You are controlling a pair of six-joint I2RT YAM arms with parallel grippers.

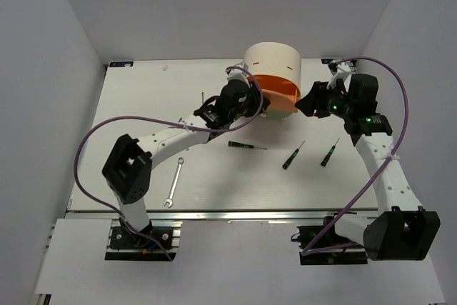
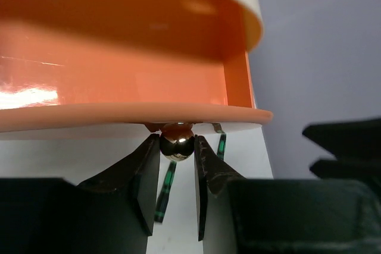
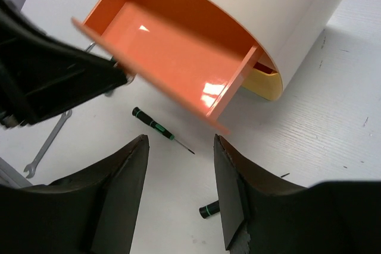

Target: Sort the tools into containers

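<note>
Gripping the small knob (image 2: 176, 147) on the front of the orange drawer (image 2: 119, 46), the left tool (image 2: 177, 142) is narrow, its two dark fingers (image 2: 146, 171) pressed against either side of the knob.

- Knob: a polished metal ball, mirror-bright.
- Orange drawer: glossy moulded plastic with a curved front and straight side walls. It is pulled out of the cabinet (image 1: 271, 58) towards the left tool.
- Cabinet: a cream drum with a smooth matt wall, standing on the table (image 1: 143, 105) directly beyond both tools.
- Yellow drawer (image 3: 268, 82): sits below the orange one, only its edge showing.
- Right tool (image 3: 180, 140): its fingers are spread wide and hold nothing. It hangs just beside the orange drawer's right corner, apart from it. The left arm's black body fills the space to its left, at the drawer front.
- First screwdriver (image 1: 246, 146): a thin steel shaft and a black handle with green bands. It lies flat on the table on the near side of the left tool.
- Second screwdriver (image 1: 293, 155) and third screwdriver (image 1: 330, 153): same pattern, lying on the near side of the right tool, apart from each other.
- Wrench (image 1: 174, 182): flat and silver, on the table well to the near left of the left tool.
- Table: white, with a faint wood grain.
- Purple cables (image 1: 93, 141): loop over each arm.
</note>
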